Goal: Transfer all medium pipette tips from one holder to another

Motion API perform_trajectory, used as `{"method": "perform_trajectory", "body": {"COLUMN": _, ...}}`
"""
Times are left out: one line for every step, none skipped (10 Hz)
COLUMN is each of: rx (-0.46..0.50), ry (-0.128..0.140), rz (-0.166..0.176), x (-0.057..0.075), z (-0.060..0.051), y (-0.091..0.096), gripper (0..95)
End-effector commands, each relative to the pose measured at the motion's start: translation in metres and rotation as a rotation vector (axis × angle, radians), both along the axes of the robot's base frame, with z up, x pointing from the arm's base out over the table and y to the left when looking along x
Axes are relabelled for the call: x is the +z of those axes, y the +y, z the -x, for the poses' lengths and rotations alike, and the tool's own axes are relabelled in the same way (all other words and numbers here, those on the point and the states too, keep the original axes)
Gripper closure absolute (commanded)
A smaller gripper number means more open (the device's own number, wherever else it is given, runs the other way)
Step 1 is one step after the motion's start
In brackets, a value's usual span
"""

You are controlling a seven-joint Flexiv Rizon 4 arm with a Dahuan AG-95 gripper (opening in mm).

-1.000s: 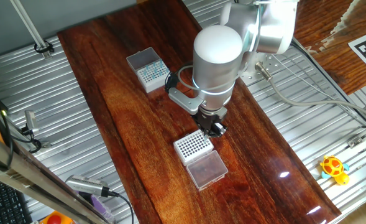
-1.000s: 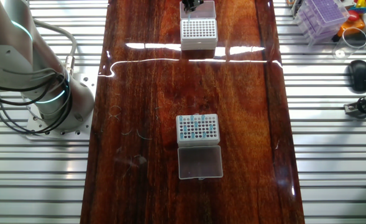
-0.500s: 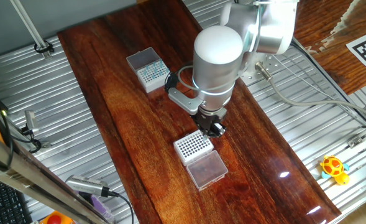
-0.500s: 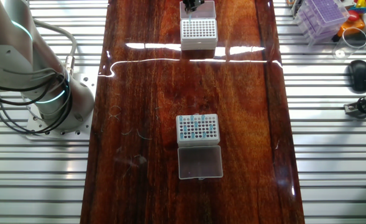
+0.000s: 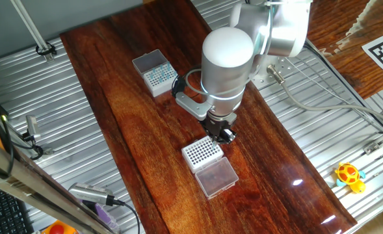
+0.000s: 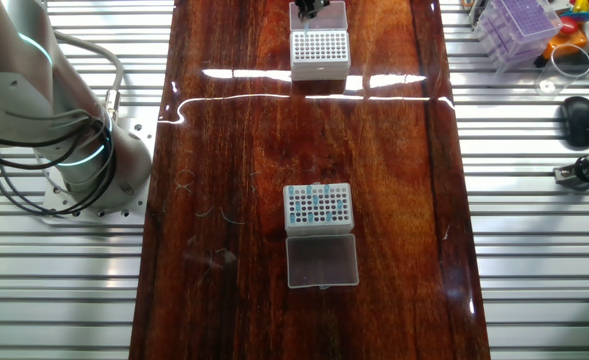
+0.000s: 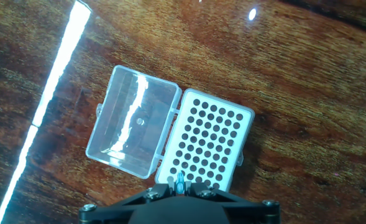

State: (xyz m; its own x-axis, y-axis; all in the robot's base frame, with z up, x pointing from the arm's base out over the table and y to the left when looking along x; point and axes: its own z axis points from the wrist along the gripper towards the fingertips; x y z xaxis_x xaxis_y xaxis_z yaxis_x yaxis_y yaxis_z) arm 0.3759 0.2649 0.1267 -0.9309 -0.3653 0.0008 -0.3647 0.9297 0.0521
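My gripper is shut on one teal-blue medium pipette tip, which points down over the near edge of the white rack with bold dark holes. That rack's holes look empty and its clear lid lies open beside it. In one fixed view the gripper hangs just above this rack. The other white rack, which holds several teal tips, stands far off with its frosted lid open. It also shows in both fixed views.
The racks stand on a dark wooden board with ribbed metal table on both sides. The arm's base is left of the board. A purple rack and small items lie at the far right.
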Motion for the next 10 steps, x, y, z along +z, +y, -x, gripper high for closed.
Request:
{"method": "perform_trajectory", "body": {"rx": -0.001, "ry": 0.002, "rz": -0.002, "x": 0.001, "z": 0.0038, "y": -0.0006, "gripper": 95.0}}
{"method": "perform_trajectory", "body": {"rx": -0.002, "ry": 0.005, "rz": -0.001, "x": 0.0019, "z": 0.0055, "y": -0.0006, "gripper": 95.0}}
{"method": "perform_trajectory", "body": {"rx": -0.001, "ry": 0.003, "rz": -0.002, "x": 0.0006, "z": 0.0081, "y": -0.0013, "gripper": 95.0}}
{"method": "perform_trajectory", "body": {"rx": 0.0, "ry": 0.0, "rz": -0.002, "x": -0.0003, "z": 0.0099, "y": -0.0018, "gripper": 95.0}}
{"method": "perform_trajectory", "body": {"rx": -0.001, "ry": 0.001, "rz": -0.001, "x": -0.0005, "z": 0.0102, "y": -0.0019, "gripper": 95.0}}
{"method": "perform_trajectory", "body": {"rx": -0.002, "ry": 0.0, "rz": -0.001, "x": -0.0006, "z": 0.0102, "y": -0.0019, "gripper": 95.0}}
{"method": "perform_trajectory", "body": {"rx": -0.002, "ry": -0.001, "rz": -0.001, "x": -0.0012, "z": 0.0098, "y": -0.002, "gripper": 95.0}}
{"method": "perform_trajectory", "body": {"rx": -0.001, "ry": -0.002, "rz": 0.0, "x": -0.0017, "z": 0.0093, "y": -0.0021, "gripper": 95.0}}
{"method": "perform_trajectory", "body": {"rx": -0.001, "ry": -0.004, "rz": 0.0, "x": -0.0018, "z": 0.0092, "y": -0.0021, "gripper": 95.0}}
{"method": "perform_trajectory", "body": {"rx": -0.001, "ry": -0.006, "rz": 0.0, "x": -0.002, "z": 0.009, "y": -0.0021, "gripper": 95.0}}
